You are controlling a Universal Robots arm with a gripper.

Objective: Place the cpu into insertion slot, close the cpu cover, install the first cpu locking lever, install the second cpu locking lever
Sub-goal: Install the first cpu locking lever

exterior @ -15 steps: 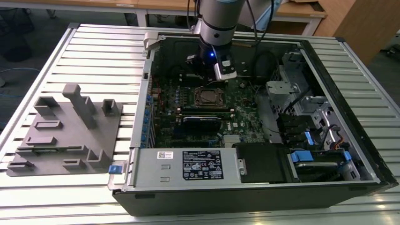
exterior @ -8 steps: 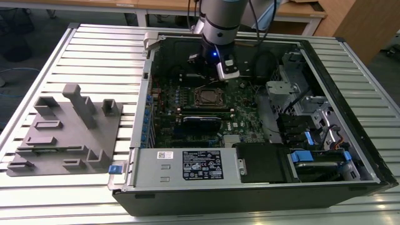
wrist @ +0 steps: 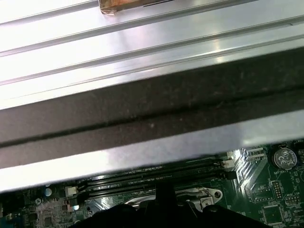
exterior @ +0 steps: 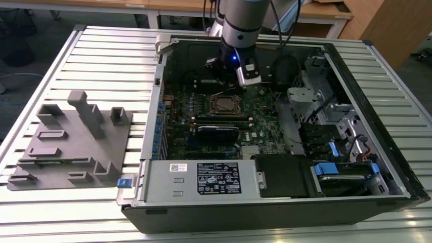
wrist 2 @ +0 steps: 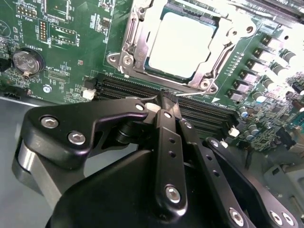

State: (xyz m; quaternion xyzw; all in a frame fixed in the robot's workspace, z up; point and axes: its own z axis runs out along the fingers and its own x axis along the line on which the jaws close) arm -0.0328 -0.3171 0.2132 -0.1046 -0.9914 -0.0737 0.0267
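Note:
The cpu lies flat in the insertion slot, its pale metal top showing. The silver cpu cover is down around it as a frame. In the exterior view my gripper hangs inside the open computer case, just behind the slot. In the second wrist view the black fingers of the gripper are together over the memory slots beside the socket's edge. A thin metal lever runs away from the fingertips along that edge. The first wrist view has one fingertip just off the socket frame.
Long black memory slots run beside the socket, with a coin battery further off. The case wall rises close behind the gripper. Drive bays and a power supply fill the case. A grey fixture sits at the exterior view's left.

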